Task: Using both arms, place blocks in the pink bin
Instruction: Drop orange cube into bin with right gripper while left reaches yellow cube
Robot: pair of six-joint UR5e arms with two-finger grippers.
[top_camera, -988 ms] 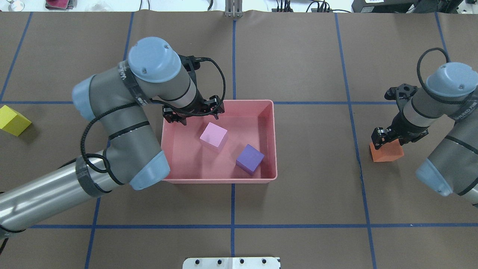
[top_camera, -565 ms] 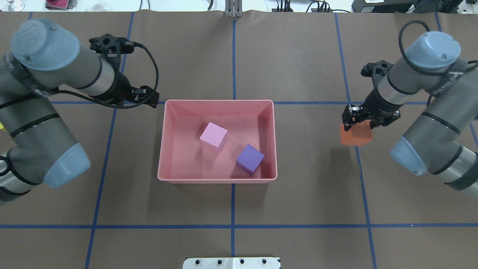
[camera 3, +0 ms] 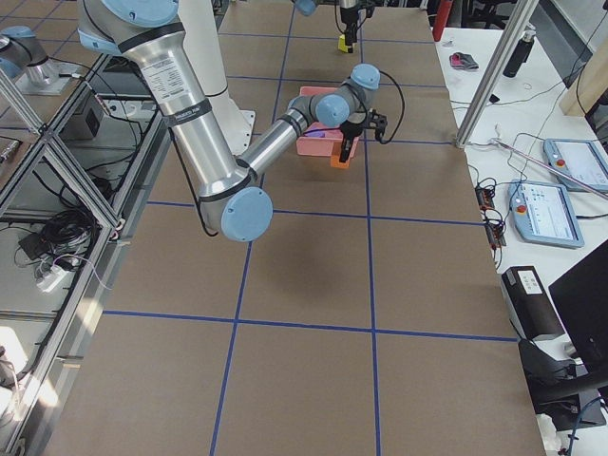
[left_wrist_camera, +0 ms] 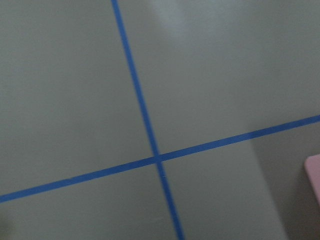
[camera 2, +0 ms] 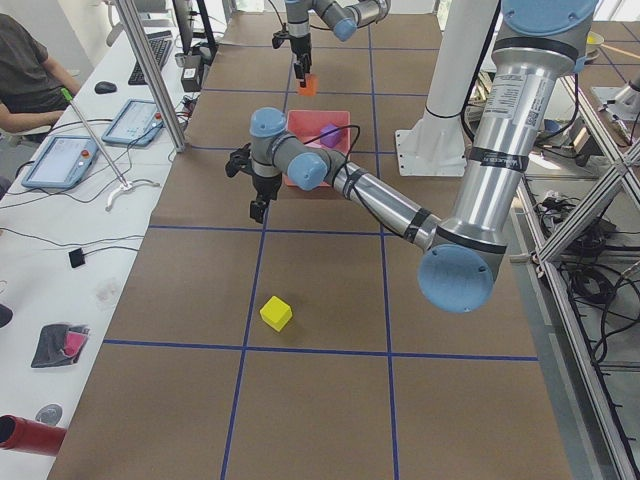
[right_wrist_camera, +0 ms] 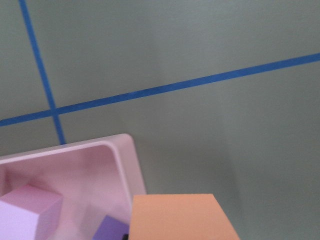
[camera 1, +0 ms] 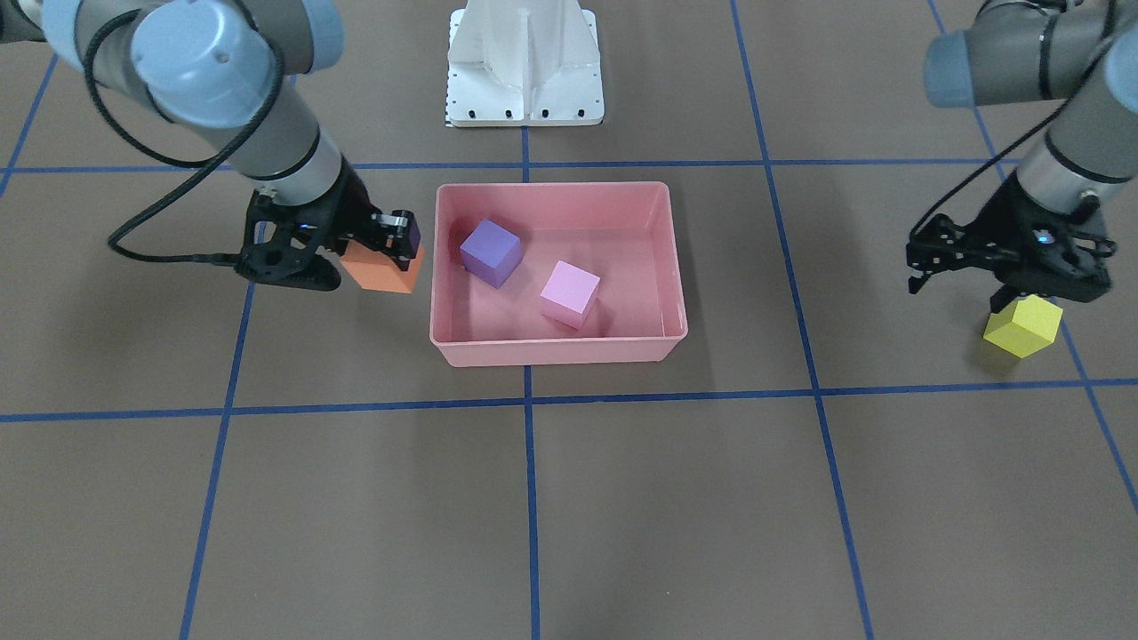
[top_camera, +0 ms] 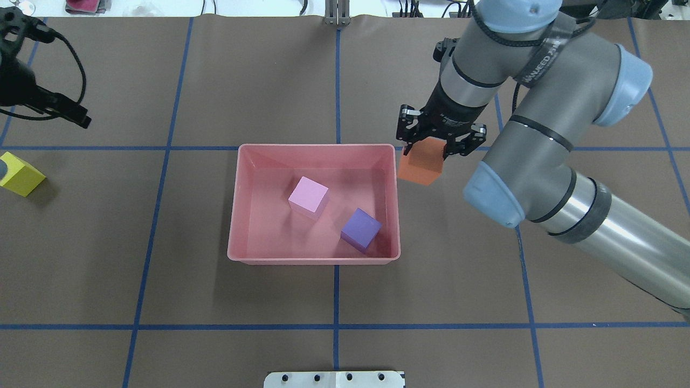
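The pink bin [top_camera: 318, 146] sits mid-table and holds the pale pink block [top_camera: 308, 196] and the purple block [top_camera: 360, 229]. My right gripper [top_camera: 426, 146] is shut on the orange block [top_camera: 421, 166] and holds it in the air just outside the bin's right wall. The right wrist view shows the orange block [right_wrist_camera: 180, 217] beside the bin's corner [right_wrist_camera: 125, 160]. The yellow block [top_camera: 19, 173] lies on the table at the far left. My left gripper [camera 1: 1009, 280] is open and empty, raised above the table near the yellow block [camera 1: 1023, 326], not touching it.
Brown paper with blue tape lines [top_camera: 336, 81] covers the table. The white robot base [camera 1: 524, 62] stands at the table's near edge. An operator's bench with tablets [camera 2: 60, 160] runs along the far side. The left wrist view shows table, tape and the pink bin's corner.
My right gripper has carried the orange block left, from the right side up to the bin's right wall. My left arm has swung from the bin out to the far left, near the yellow block.
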